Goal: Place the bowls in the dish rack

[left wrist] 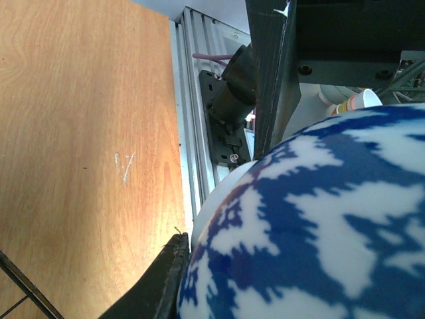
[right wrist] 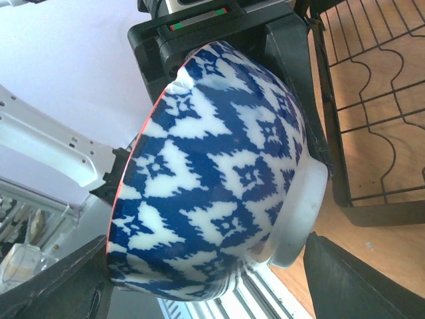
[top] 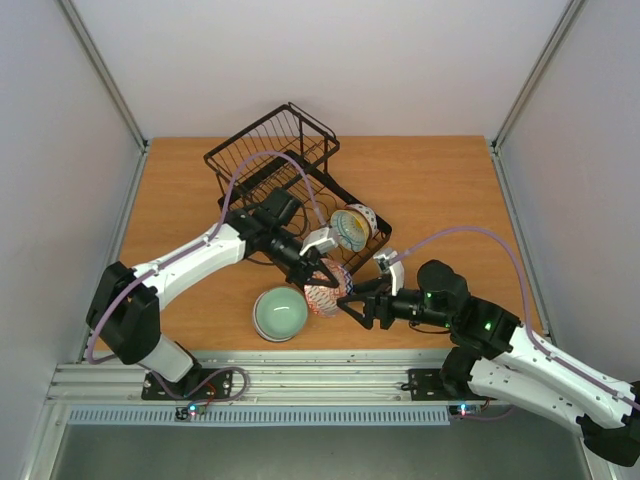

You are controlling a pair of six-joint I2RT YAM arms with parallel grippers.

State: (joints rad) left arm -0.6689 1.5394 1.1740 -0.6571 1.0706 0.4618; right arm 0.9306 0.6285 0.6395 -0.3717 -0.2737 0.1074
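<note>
- Nearest to me, the mint green bowl (top: 280,313) sits right way up on the table (top: 440,190). It is to the left of both my grippers, and nothing holds it.
- A little farther off, my right gripper (top: 348,303) comes in from the right. Its jaws are wide. In the right wrist view one of its fingers (right wrist: 60,286) is by a bowl's rim and the other is by its foot, with the bowl in the gap. I cannot tell if they touch it.
- That blue-and-white bowl (top: 328,288) hangs in the air between my two grippers, just left of my right jaws. It lies on its side. The line from rim to foot runs across my right jaws, finger to finger. The rim has a thin red edge.
- Just beyond, my left gripper (top: 316,268) reaches in from the far left with its jaws closed on this bowl. So my left arm has it, and my right arm is next nearest.
- The bowl with the yellow middle (top: 350,228) leans in the near right end of the dish rack (top: 270,165).
- The rack's long side runs from far left to near right. Its near end is just past the held bowl, so I think the trip is short.
- I see no words I can read, only a small red and green strip on my left gripper.
</note>
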